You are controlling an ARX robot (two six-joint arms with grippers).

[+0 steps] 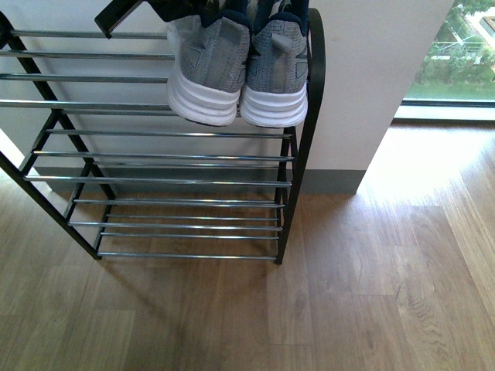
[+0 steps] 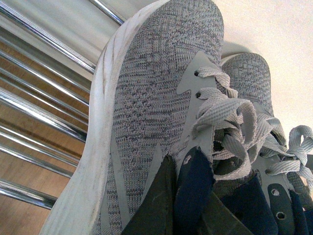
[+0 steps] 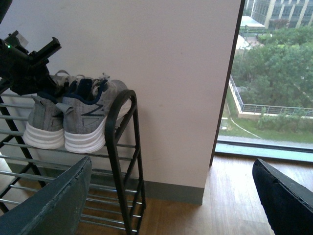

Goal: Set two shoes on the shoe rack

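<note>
Two grey knit sneakers with white soles rest side by side on the top tier of the shoe rack (image 1: 315, 69), heels towards me. My left gripper (image 2: 188, 196) is shut on the navy collar of the left sneaker (image 1: 207, 73). In the left wrist view that sneaker (image 2: 146, 107) fills the frame, and its mate (image 2: 249, 78) lies just beyond its laces. The other sneaker (image 1: 277, 77) sits against the rack's arched end. My right gripper (image 3: 168, 205) hangs open and empty, off to the rack's right, looking at both sneakers (image 3: 90, 117) and the left arm (image 3: 24, 63).
Below the sneakers, the rack's lower tiers of chrome bars (image 1: 162, 157) hold nothing. A pale wall (image 1: 371, 85) stands right behind the rack, with a floor-height window (image 1: 456, 62) to its right. Wood floor (image 1: 348, 294) spreads in front.
</note>
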